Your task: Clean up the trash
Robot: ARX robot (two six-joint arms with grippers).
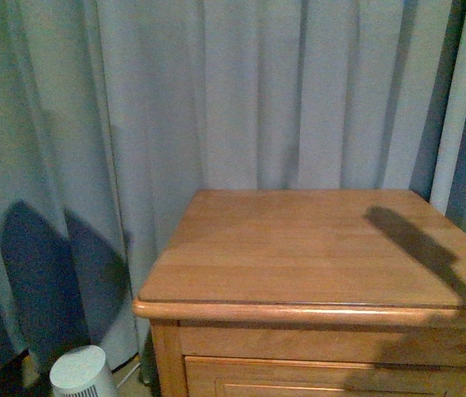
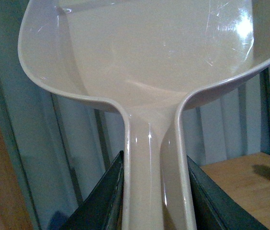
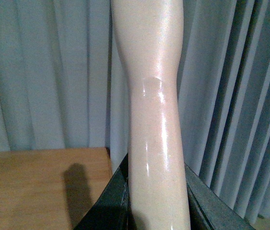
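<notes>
Looking from the front, the desk (image 1: 299, 248) top shows only a shadow, and no tissue wad appears in any view. At the left wrist, the left claw (image 2: 156, 199) is closed around the stem of the dustpan (image 2: 159, 57). At the right wrist, the right claw (image 3: 156, 203) clamps a pale handle (image 3: 149, 96). Such a wad should be light and soft, better swept than pinched.

Home bedroom corner, wooden bedside cabinet (image 1: 316, 248) with drawer, long grey curtains (image 1: 175, 99), small white appliance (image 1: 82, 372) on floor
</notes>
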